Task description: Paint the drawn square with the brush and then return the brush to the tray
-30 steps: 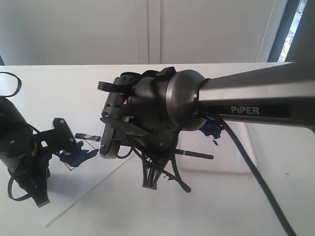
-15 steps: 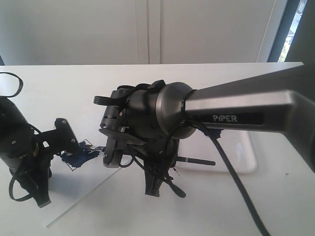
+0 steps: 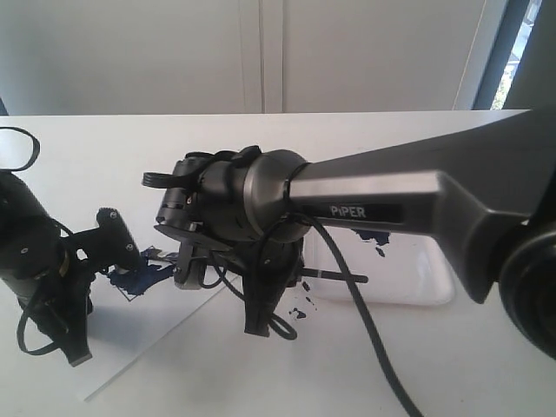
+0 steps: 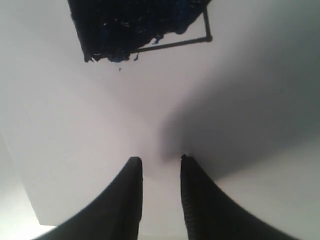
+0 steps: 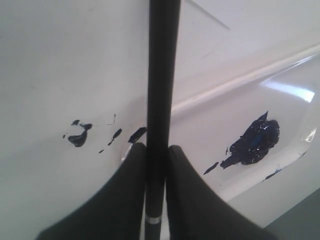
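My right gripper (image 5: pixel 156 148) is shut on the brush (image 5: pixel 162 75), whose black handle runs straight out between the fingers. In the exterior view this gripper (image 3: pixel 259 326) points down at the table, left of the tray (image 3: pixel 426 282). The brush handle (image 3: pixel 339 277) sticks out towards the tray; its bristle end shows left of the arm, at the drawn square. A dark blue paint blob (image 5: pixel 252 142) lies in the tray (image 5: pixel 225 90). The drawn square (image 3: pixel 139 278), smeared with blue paint, is on the paper by my left gripper (image 3: pixel 76 347). That gripper (image 4: pixel 159 161) is open, low over the paper below the drawn square (image 4: pixel 140 30).
Blue paint specks (image 3: pixel 300 304) dot the table between the paper and the tray; the paint specks (image 5: pixel 77 137) also show left of the brush handle. The white paper sheet (image 3: pixel 148 330) lies at an angle at the front left. The right arm (image 3: pixel 391 200) crosses over the tray.
The right arm has swung left with the brush held in it, though the gripper has hardly moved. The left arm has stayed put.
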Robot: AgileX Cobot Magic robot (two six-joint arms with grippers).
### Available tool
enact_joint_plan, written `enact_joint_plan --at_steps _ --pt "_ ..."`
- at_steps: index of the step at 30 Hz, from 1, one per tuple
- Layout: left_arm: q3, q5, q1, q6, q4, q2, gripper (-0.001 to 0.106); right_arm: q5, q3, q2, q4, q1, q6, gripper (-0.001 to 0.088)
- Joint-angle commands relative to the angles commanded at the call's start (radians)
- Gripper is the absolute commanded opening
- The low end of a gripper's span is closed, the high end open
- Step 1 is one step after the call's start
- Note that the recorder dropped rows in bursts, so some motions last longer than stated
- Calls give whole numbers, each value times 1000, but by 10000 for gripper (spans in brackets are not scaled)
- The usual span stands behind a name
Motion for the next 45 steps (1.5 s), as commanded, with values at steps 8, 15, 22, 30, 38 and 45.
enact_joint_plan --at_steps 8,15,22,30,38,45 --pt "0 -4 0 0 0 0 344 39 -6 -2 19 0 -29 0" --pt "0 -7 0 0 0 0 344 39 -6 -2 29 0 -42 0" --pt "0 -7 0 0 0 0 344 39 -6 -2 75 0 -76 0" --pt "0 -9 0 -4 0 0 344 39 -6 -14 77 26 -78 0" --pt "0 1 0 -22 0 0 344 39 -6 -14 70 26 -46 0" --pt "0 23 0 -113 64 0 344 39 -6 -14 32 26 -14 0"
